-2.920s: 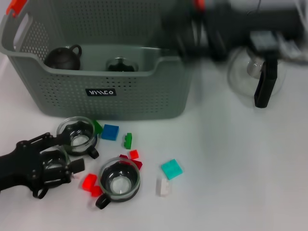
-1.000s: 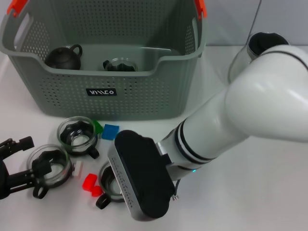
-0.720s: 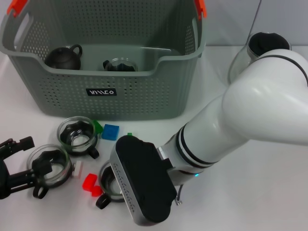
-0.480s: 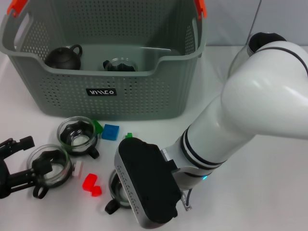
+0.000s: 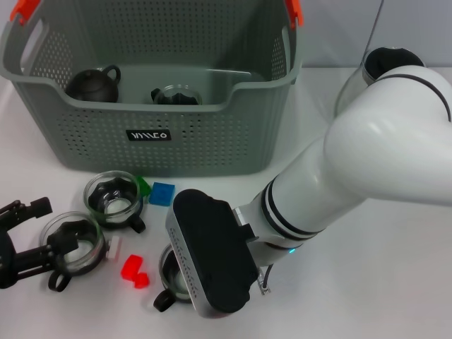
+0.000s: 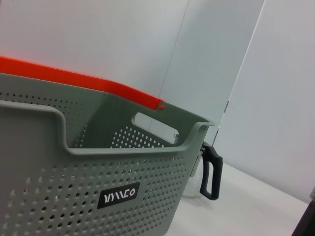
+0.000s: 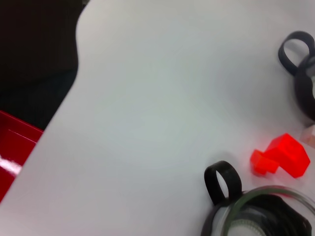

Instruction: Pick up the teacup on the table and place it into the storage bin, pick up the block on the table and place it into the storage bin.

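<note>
Working through pickups: two dark items are already sitting inside the storage bin [image 5: 162,134]. In front of it, one teacup [image 5: 70,241] is beside the open left gripper [image 5: 32,244]; another cup [image 5: 173,279] is being covered by the right gripper [image 5: 212,265], grip state unclear. Blocks [image 5: 134,270] are still lying out.

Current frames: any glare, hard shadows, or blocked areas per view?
Head view: even light, soft shadows, no glare; right arm hides part of a teacup; left gripper sits by another. Left wrist view: storage bin fills most. Right wrist view: table evenly lit.
</note>
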Robot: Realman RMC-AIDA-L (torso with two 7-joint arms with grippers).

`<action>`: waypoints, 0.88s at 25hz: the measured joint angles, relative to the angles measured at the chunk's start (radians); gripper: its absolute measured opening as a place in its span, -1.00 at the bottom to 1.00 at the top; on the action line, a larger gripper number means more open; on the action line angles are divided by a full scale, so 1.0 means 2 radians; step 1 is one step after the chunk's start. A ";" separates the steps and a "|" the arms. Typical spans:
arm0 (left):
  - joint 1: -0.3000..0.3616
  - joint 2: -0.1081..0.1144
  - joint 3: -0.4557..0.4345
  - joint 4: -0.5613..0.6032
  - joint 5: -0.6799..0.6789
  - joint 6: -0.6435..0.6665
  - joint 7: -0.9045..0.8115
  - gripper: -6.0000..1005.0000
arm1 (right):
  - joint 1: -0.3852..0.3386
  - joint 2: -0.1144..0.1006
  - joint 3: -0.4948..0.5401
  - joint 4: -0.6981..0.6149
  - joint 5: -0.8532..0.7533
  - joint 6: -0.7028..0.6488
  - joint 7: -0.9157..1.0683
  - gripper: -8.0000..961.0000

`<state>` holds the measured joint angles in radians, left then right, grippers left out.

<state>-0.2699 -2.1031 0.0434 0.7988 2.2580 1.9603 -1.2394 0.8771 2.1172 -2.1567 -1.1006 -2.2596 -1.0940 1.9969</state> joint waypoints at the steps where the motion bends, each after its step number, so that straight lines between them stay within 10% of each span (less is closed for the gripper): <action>1: 0.000 0.000 0.000 0.000 0.000 0.000 0.000 0.83 | 0.001 0.000 0.000 0.003 0.000 0.002 0.000 -0.01; 11: 0.002 0.000 0.000 -0.003 0.000 -0.002 0.000 0.83 | 0.001 -0.002 0.003 -0.007 0.003 -0.005 0.024 -0.07; 22: 0.003 -0.001 0.000 -0.004 0.000 -0.002 0.000 0.83 | -0.007 -0.003 0.031 -0.032 0.007 -0.045 0.026 -0.86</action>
<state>-0.2641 -2.1055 0.0429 0.7899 2.2581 1.9573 -1.2394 0.8626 2.1114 -2.0953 -1.1639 -2.2460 -1.1831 2.0493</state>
